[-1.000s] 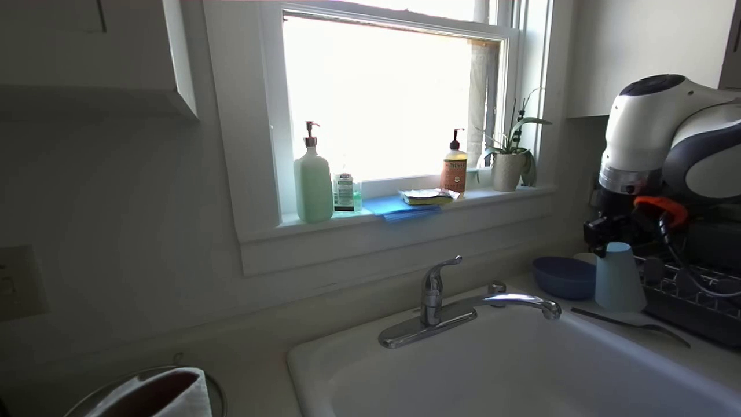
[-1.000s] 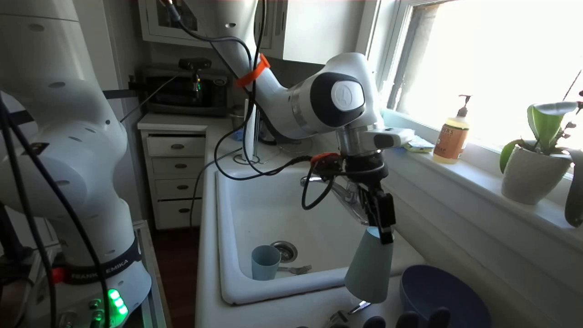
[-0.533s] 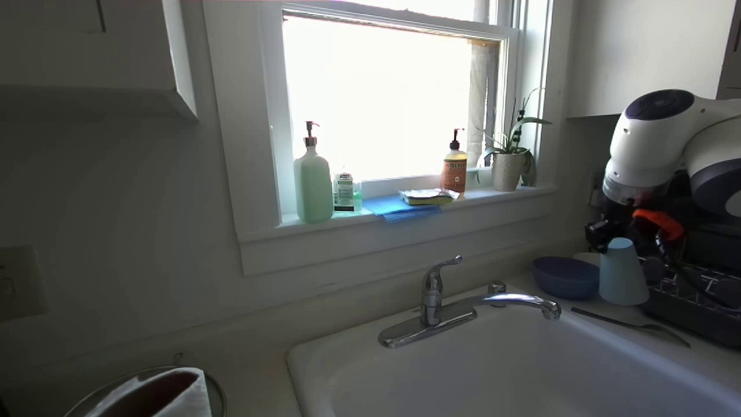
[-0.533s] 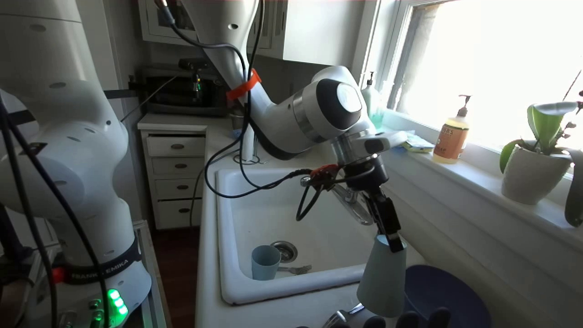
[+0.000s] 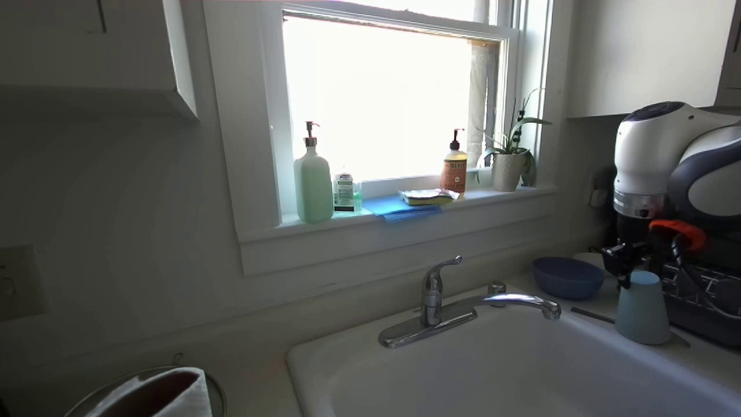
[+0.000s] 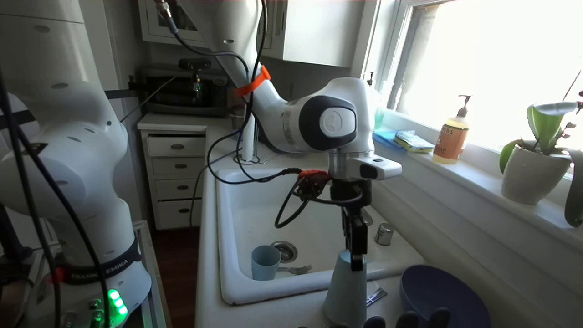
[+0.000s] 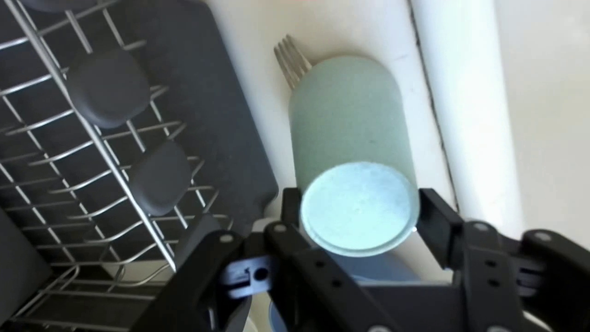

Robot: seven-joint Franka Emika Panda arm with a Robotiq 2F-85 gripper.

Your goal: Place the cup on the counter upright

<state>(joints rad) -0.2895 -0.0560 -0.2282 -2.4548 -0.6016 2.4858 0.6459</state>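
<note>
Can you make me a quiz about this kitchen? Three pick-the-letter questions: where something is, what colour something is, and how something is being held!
1. Where is the blue bowl?
A) Inside the sink
B) On the windowsill
C) On the counter

2. What colour is the band around the robot's arm?
A) Orange
B) Green
C) Purple

3. How is the claw holding the cup?
A) Lying on its side
B) Mouth down
C) Mouth up

1: C, because both exterior views show it sitting there.
2: A, because it is bright orange in an exterior view.
3: B, because the wrist view shows the closed base on top.
</note>
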